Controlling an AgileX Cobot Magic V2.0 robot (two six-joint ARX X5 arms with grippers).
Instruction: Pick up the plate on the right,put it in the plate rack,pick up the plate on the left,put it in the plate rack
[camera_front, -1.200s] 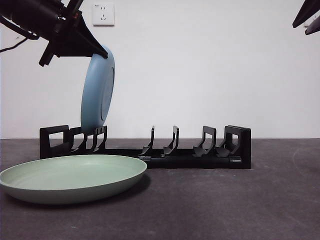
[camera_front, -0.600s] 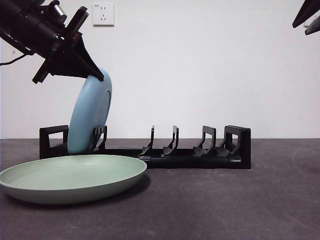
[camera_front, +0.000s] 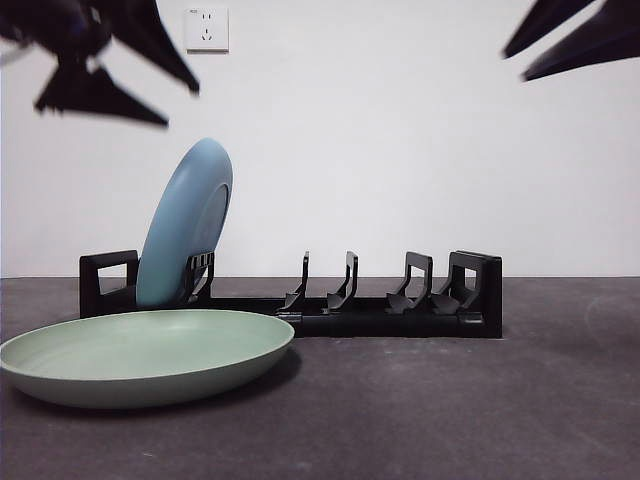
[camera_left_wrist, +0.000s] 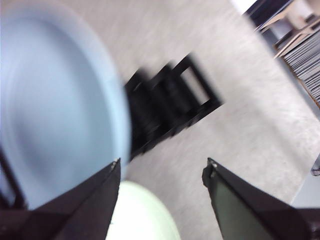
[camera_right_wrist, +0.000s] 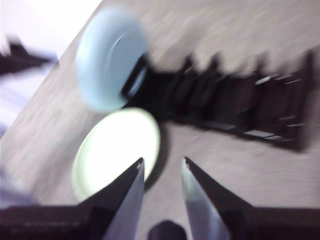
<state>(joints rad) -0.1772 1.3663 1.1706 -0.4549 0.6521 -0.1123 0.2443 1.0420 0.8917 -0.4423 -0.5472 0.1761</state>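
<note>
Nearest, a wide shallow pale-green plate (camera_front: 145, 356) lies flat on the dark table (camera_front: 450, 400). Behind it, a light-blue round plate (camera_front: 185, 225) stands on edge, leaning in the end slots of the long black plastic plate rack (camera_front: 330, 295). Above, blurred, the left gripper (camera_left_wrist: 162, 172) hangs with jaws spread and empty; the right gripper (camera_right_wrist: 162, 167), seemingly farther off, is likewise parted, holding nothing.

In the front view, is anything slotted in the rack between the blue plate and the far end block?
No. The front view shows only empty dividers on the plate rack between the blue plate and that end block.
</note>
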